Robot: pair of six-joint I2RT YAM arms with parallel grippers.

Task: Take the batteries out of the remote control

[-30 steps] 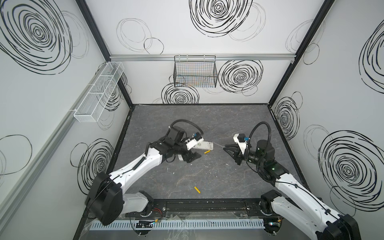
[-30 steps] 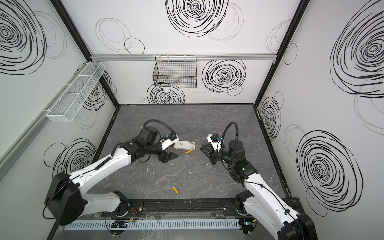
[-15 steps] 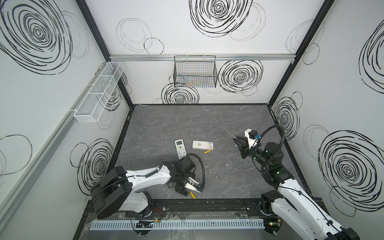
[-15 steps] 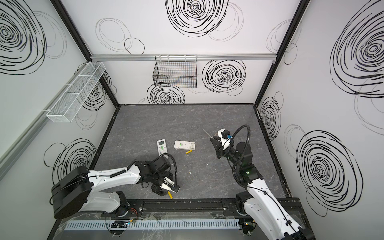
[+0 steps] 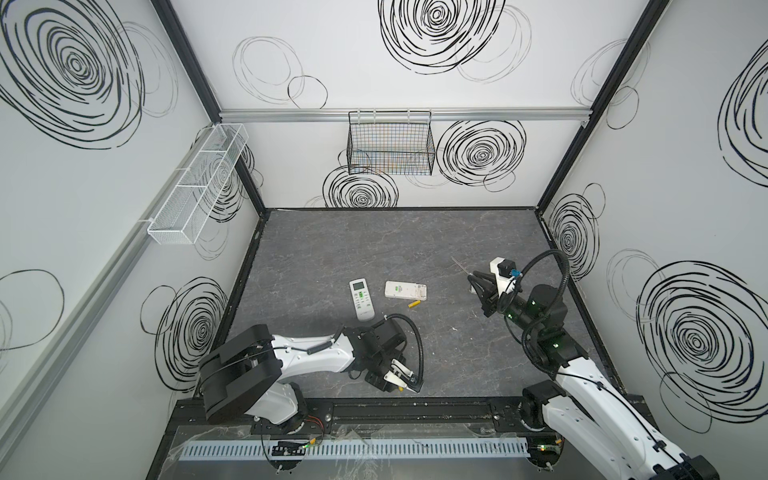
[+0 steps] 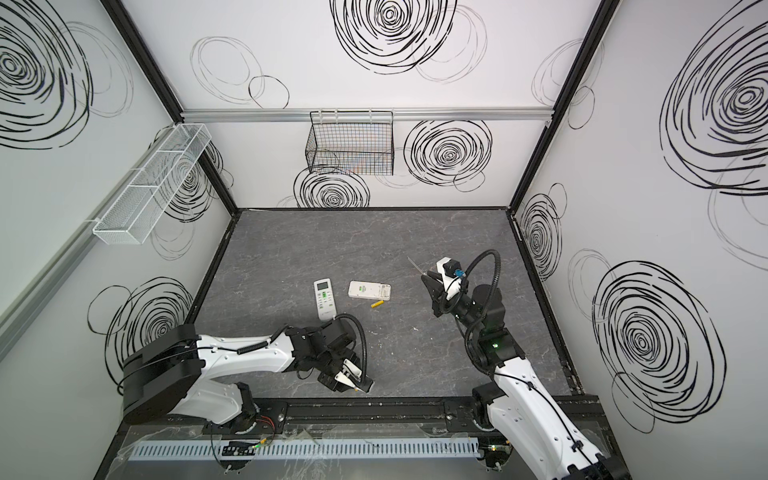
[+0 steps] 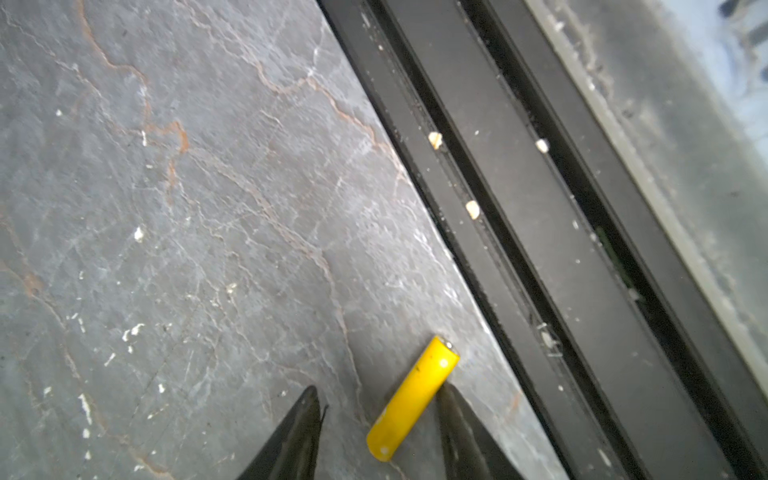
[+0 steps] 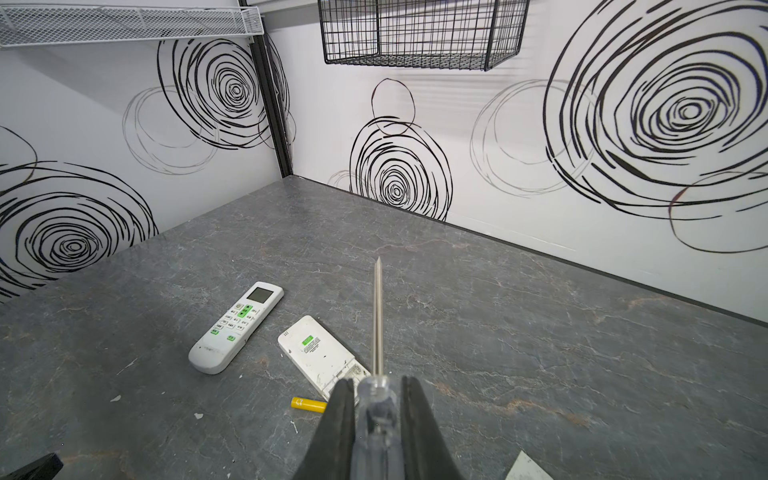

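Yellow battery (image 7: 411,401): smooth bright cylinder with a metal cap, lying flat on the grey table (image 7: 166,208) beside the black front rail (image 7: 519,208). Left gripper (image 7: 379,390) jaws apart, straddling it. Second yellow battery (image 8: 308,404) lies just beside the face-down remote (image 8: 318,353). Right gripper (image 8: 377,382) is clenched on the clear-handled screwdriver (image 8: 377,316).

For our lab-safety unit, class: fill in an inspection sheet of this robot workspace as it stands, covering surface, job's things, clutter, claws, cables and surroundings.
Surface: grey marbled tabletop, flat.
Job's things: face-up remote; face-down remote with a yellow battery lying beside it; a second yellow battery near the front rail; black batteries not seen.
Clutter: pale crumbs on tabletop and front rail.
Claws: left claw open, straddling the second yellow battery; right claw shut on screwdriver, above the tabletop.
Cables: left wrist cable and right wrist cable, black loops.
Surroundings: black wire basket on back wall; white mesh tray on left wall.
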